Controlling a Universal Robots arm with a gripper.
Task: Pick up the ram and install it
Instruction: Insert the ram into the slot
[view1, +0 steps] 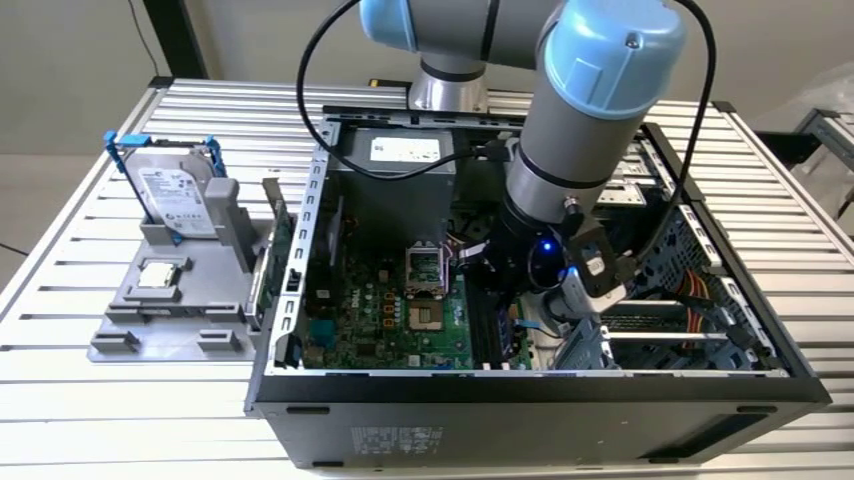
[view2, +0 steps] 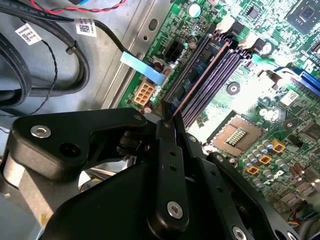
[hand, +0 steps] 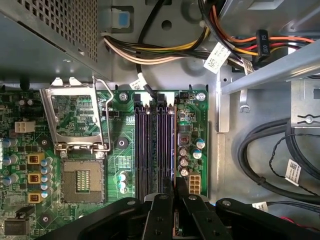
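Black gripper (view2: 172, 112) linkage sits closest to the lens in both wrist views, its two fingers (hand: 161, 210) drawn nearly together with a thin edge pinched between them. That edge looks like the ram (view2: 197, 82), a long narrow strip standing on its side and running away from the fingertips along one of the dark memory slots (hand: 150, 150) on the green motherboard (hand: 120, 150); I judge the tool to be closed on it, and the stick's blue face and dark chips show in the second wrist view. Holding it upright and lengthwise over the slot makes sense, since a memory stick goes in edge first and must line up with the channel from end to end. Whether it is already seated or only resting in the slot mouth I cannot tell. Beside the slots the empty processor socket (hand: 82, 182) lies with its metal frame (hand: 75, 117) flipped open. In the exterior view the arm (view1: 574, 170) reaches down into the open computer case (view1: 534, 385), while a hard drive (view1: 171, 195) in a blue frame stands in a grey holder (view1: 160, 315) well apart, toward the exterior view's left.
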